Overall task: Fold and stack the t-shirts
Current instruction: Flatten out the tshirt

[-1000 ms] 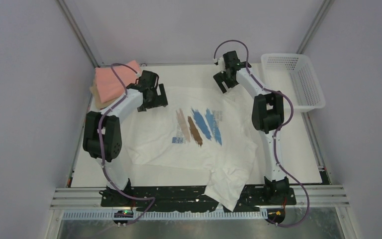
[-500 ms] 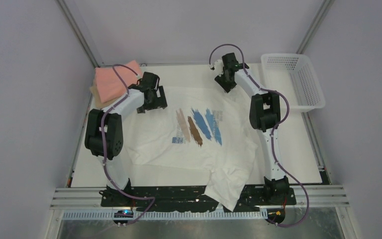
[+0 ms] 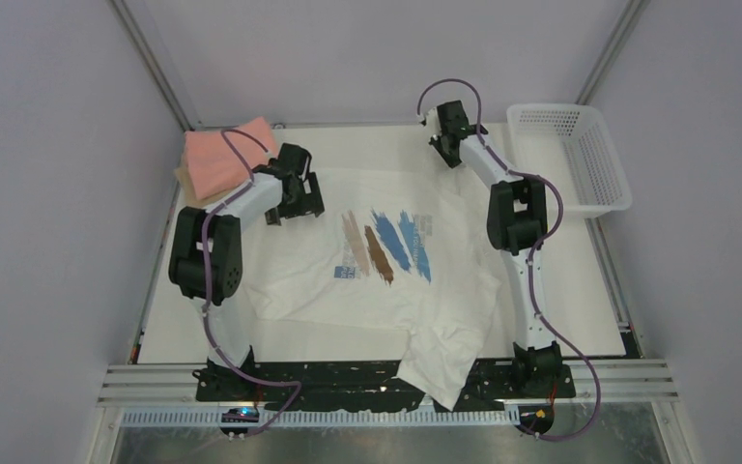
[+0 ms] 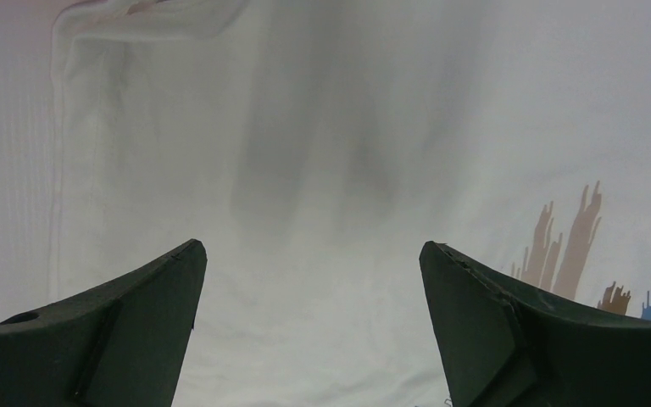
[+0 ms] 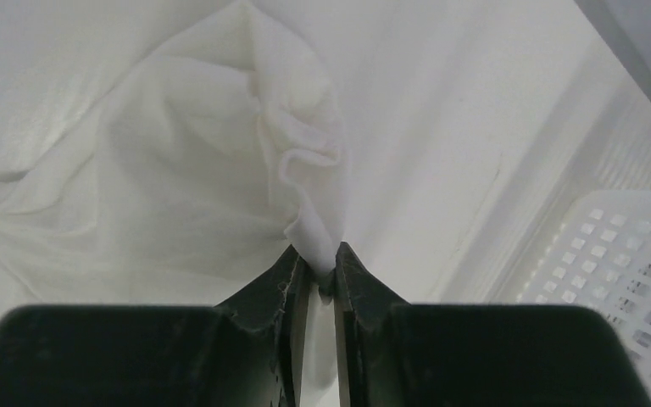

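Note:
A white t-shirt (image 3: 377, 290) with tan, brown and blue brush strokes (image 3: 386, 244) lies spread face up on the table, one part hanging over the near edge. My left gripper (image 3: 295, 201) hovers open just above its far-left part; in the left wrist view its fingers (image 4: 311, 248) stand wide over flat white cloth (image 4: 305, 127). My right gripper (image 3: 447, 155) is at the shirt's far-right corner, shut on a bunched fold of the white cloth (image 5: 305, 170) that rises from between the jaws (image 5: 322, 251). Folded salmon-pink (image 3: 220, 155) and tan (image 3: 185, 186) t-shirts are stacked at the far left.
A white perforated basket (image 3: 580, 155) stands at the far right of the table, close beside the right gripper, its rim (image 5: 619, 246) also showing in the right wrist view. Frame posts rise at the back corners.
The right gripper has gone from open to shut, pinching the shirt's far-right edge. The left arm has shifted slightly, still open over the shirt.

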Tool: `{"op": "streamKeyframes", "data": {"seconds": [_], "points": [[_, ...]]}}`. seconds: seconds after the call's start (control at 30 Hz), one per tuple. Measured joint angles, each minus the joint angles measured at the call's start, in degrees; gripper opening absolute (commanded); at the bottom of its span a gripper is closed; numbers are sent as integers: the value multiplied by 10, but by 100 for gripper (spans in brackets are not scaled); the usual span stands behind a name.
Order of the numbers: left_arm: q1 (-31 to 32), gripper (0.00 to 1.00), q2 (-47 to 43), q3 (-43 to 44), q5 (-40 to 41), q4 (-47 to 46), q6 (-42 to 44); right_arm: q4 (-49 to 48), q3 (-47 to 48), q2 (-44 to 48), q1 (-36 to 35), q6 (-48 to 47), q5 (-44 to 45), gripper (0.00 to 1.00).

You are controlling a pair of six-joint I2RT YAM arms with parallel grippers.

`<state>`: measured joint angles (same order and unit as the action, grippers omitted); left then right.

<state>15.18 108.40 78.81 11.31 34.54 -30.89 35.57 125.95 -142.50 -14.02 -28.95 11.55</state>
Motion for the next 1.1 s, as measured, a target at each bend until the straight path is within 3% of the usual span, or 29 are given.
{"op": "streamKeyframes", "data": {"seconds": [0.2, 0.27, 0.3, 0.47, 0.6, 0.67, 0.9, 1.1], "points": [[-1, 100, 3, -2, -1, 4, -5, -42, 6, 0, 21, 31, 82, 27], [-2, 100, 6, -2, -4, 6, -7, -50, 15, 0, 24, 37, 115, 36], [-2, 100, 7, -2, -5, 7, -7, -54, 20, 0, 26, 38, 128, 46], [-2, 100, 17, -2, -9, 12, -13, -94, 27, 0, 30, 40, 199, 55], [-2, 100, 18, -2, -10, 16, -16, -111, 32, 0, 29, 44, 234, 86], [-2, 100, 18, -2, -10, 17, -17, -113, 37, 0, 29, 47, 235, 97], [-2, 100, 7, -2, -8, 30, -17, -87, -26, 67, 26, 100, 146, 95], [-2, 100, -104, -54, -2, 24, -22, -57, -118, 217, 17, 198, 44, 95]]}}
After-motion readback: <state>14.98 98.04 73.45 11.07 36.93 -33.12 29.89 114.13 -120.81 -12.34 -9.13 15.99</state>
